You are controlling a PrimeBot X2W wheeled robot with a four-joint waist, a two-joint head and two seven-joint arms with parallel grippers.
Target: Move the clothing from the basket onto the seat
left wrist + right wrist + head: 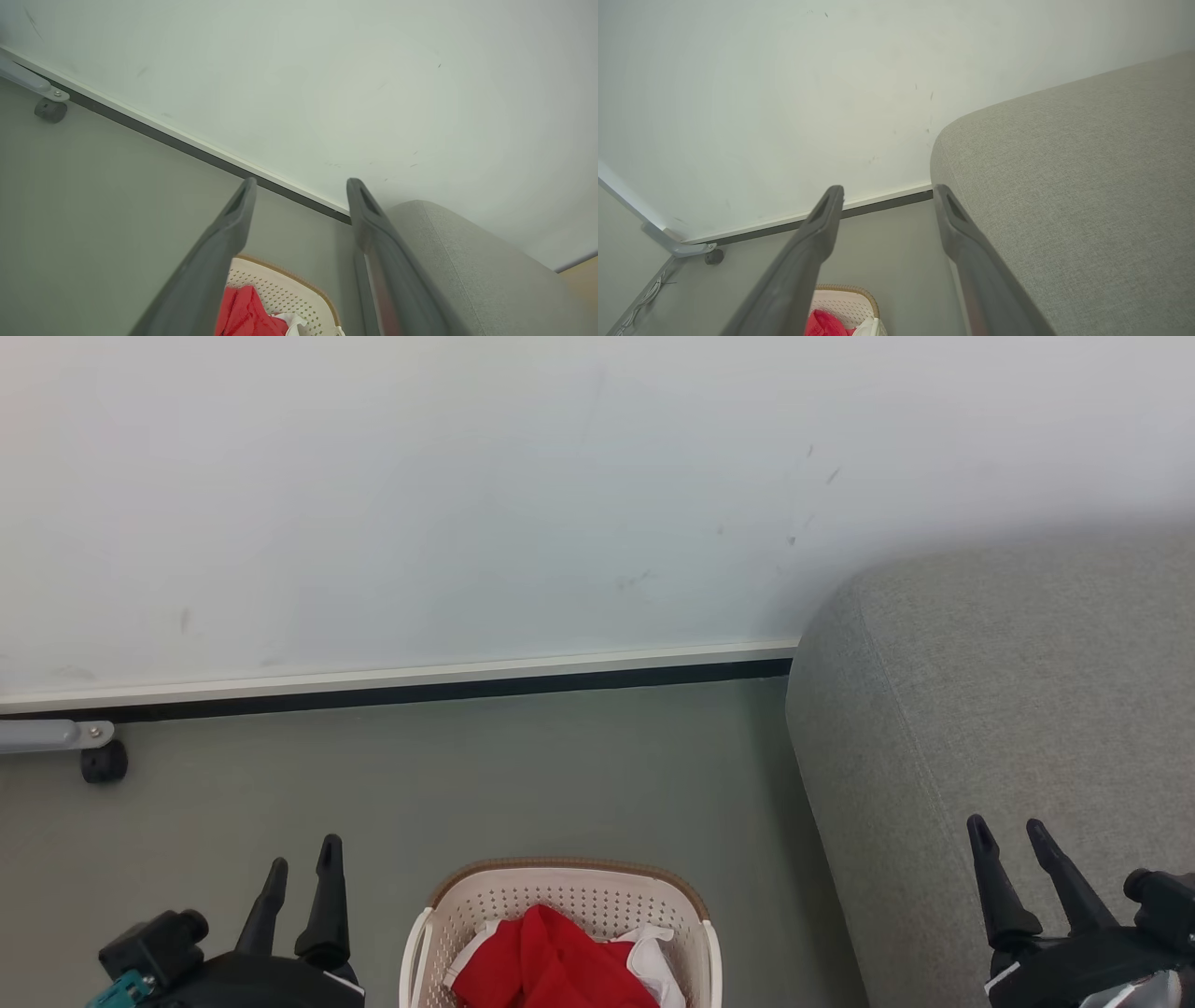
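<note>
Looking down from the head camera, you find the soft bright-red fabric clothing (551,961), a white panel showing at its right side, bunched inside the cream-white perforated plastic laundry basket (560,894) with the brown woven-look rim. All the clothing you can see is in that basket. It stands on the smooth grey-green floor (579,775) at the bottom middle of the view, its near part cut off by the edge. To the basket's right, a strip of floor apart, rises the large grey woven-fabric upholstered seat (980,709), its rounded corner close to the wall.

Your left gripper (303,852) hovers over the floor just left of the basket, its two long dark fingers spread apart and holding nothing. In the left wrist view the basket and red cloth show low between those fingers. Your right gripper (1005,823) shows against the seat's grey fabric at the lower right, its fingers likewise parted wide and empty. In the right wrist view the floor lies between them and the seat runs along the right finger.

Behind everything stands a pale, lightly scuffed wall (448,485), edged at the bottom by a white-and-black skirting strip (420,683). At the far left, a small black caster wheel (103,762) sits on the floor beneath a grey metal leg (47,735).
</note>
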